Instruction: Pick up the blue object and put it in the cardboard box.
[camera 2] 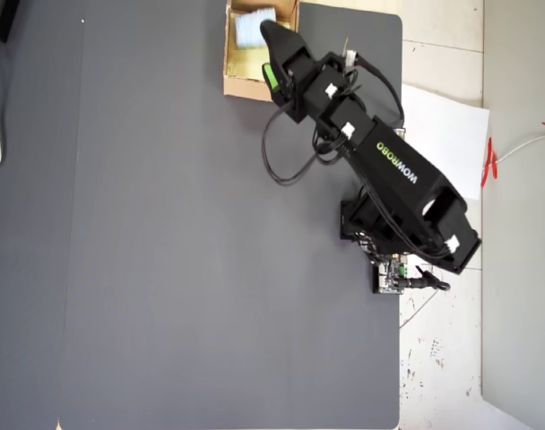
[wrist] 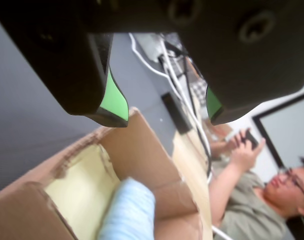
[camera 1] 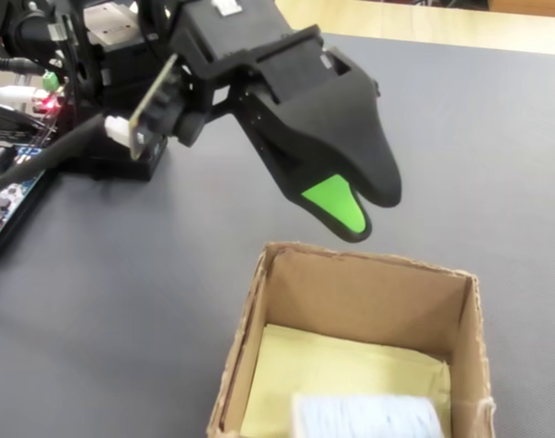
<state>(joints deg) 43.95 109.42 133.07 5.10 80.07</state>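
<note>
Lump in box, fingers empty above the rim

Risk is small but real: in the wrist view, from the left, the near finger's green pad point(wrist: 113, 97) hangs just over the box point(wrist: 142, 145) wall, so a low or sideways retreat could, I judge, clip the rough edge and drag or tip the box on the counter point(camera 1: 122, 301). The lump point(wrist: 128, 210) lies inside on the pale floor, against one wall, apart from the fingers point(wrist: 164, 117), which stand spread and hold nothing. The arm reaches out from its base, wrist pitched down over the box's edge.
</note>
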